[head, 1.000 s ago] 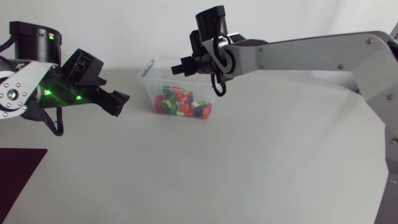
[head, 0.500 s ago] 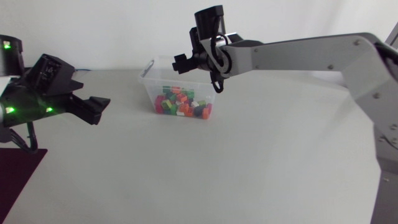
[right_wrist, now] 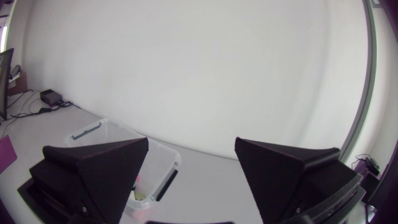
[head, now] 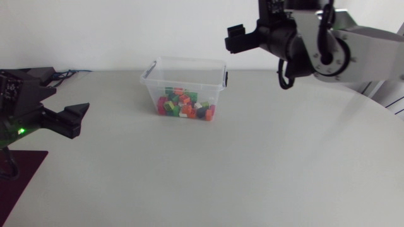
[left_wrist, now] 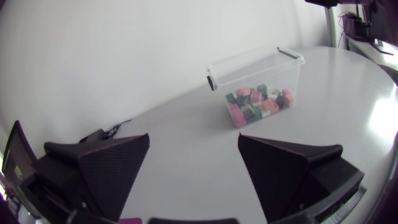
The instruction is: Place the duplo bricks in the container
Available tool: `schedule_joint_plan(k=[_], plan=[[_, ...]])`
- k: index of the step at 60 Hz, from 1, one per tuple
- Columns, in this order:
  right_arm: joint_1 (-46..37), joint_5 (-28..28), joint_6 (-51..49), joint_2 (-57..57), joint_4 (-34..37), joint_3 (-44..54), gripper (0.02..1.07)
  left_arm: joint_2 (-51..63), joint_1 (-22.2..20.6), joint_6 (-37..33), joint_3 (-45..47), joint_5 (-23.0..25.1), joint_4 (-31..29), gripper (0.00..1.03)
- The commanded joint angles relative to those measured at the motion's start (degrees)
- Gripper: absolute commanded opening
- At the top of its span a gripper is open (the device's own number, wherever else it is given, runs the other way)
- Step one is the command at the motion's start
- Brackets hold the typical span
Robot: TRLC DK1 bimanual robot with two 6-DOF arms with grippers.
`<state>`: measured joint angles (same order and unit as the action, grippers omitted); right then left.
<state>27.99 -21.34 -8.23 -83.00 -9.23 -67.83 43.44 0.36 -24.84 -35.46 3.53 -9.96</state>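
Our left gripper [head: 79, 120] and right gripper [head: 231, 39] have drawn back from the container [head: 184, 65]. Its duplo bricks [head: 185, 105] lie heaped inside, at twelve o'clock on the table [head: 252, 164]. At nine and one o'clock respectively, both grippers gape wide and carry nothing; we judge the job finished, hence the retreat. We find no legible writing.

Light grey table [head: 252, 164], matte, plain top. 1 dark maroon mat [head: 22, 173] at its near-left corner. Loose black cables [head: 63, 74] at the far-left edge, by the wall.
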Motion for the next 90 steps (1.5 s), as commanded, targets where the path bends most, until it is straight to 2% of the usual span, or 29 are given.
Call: schedule_joint_plan(k=[1, 18, 35, 45, 53, 90], plan=[[-2.06, -1.24, -1.79, 5.13, -0.43, 4.90, 1.02, -2.66, 0.96, 1.81, 2.24, -0.10, 0.99, 0.99], [-6.45, -3.44, -5.92, 21.57, 0.01, 17.12, 1.02, -8.37, 2.45, 4.54, 5.23, -0.10, 2.13, 0.99], [-11.20, -3.71, -8.91, 37.12, 1.32, 29.07, 1.02, -15.32, 3.33, 7.88, 11.29, -0.10, 6.70, 0.99], [-13.49, -3.71, -10.93, 48.37, 2.82, 36.81, 1.02, -22.26, 3.42, 10.60, 15.69, -0.10, 10.31, 0.99], [-14.54, -3.71, -11.11, 55.23, 6.69, 39.09, 1.02, -25.95, 3.51, 12.01, 17.62, -0.10, 11.19, 0.97], [-23.12, 12.21, 1.18, 73.07, 8.40, 57.42, 1.02, -37.06, 1.05, 20.16, 28.96, -2.28, 10.40, 0.96]])
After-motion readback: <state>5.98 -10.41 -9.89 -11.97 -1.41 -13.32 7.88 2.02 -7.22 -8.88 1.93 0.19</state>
